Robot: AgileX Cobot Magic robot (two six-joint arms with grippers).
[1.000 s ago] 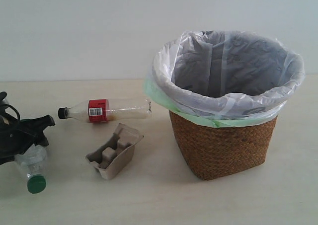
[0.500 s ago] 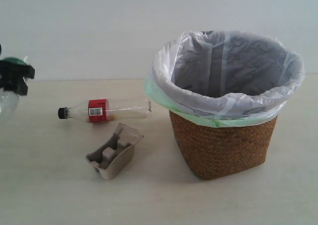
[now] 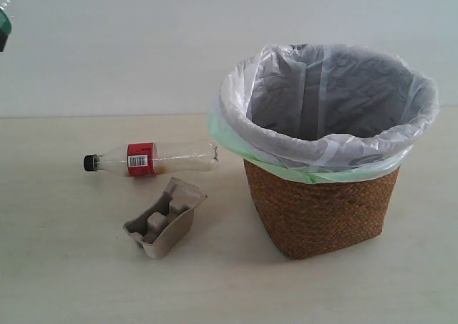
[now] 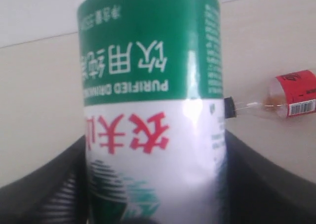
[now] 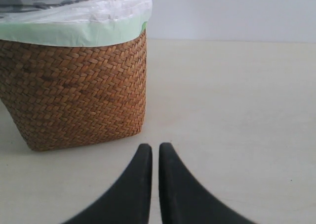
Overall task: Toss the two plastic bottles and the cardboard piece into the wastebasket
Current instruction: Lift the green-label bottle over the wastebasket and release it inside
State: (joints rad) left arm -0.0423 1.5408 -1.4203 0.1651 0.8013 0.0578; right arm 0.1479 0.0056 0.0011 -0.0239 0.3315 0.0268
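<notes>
1. We see the wastebasket (image 3: 322,217) upright on the table (image 3: 71,281); inside, its white bag (image 3: 329,95) shows only its own folds.
2. The left pincer (image 4: 153,184) clamps the stout bottle (image 4: 150,110), green-white label, raised clear of the table.
3. The slim bottle (image 3: 154,158) lies near the cardboard piece (image 3: 164,218), left of the wastebasket.
4. The right pincer (image 5: 155,152) is pinched nearly closed on nothing, near the wastebasket.

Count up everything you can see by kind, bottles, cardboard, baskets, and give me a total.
Bottles: 2 (green-label bottle, red-label bottle)
Cardboard tray: 1
Wastebasket: 1
Total: 4
</notes>
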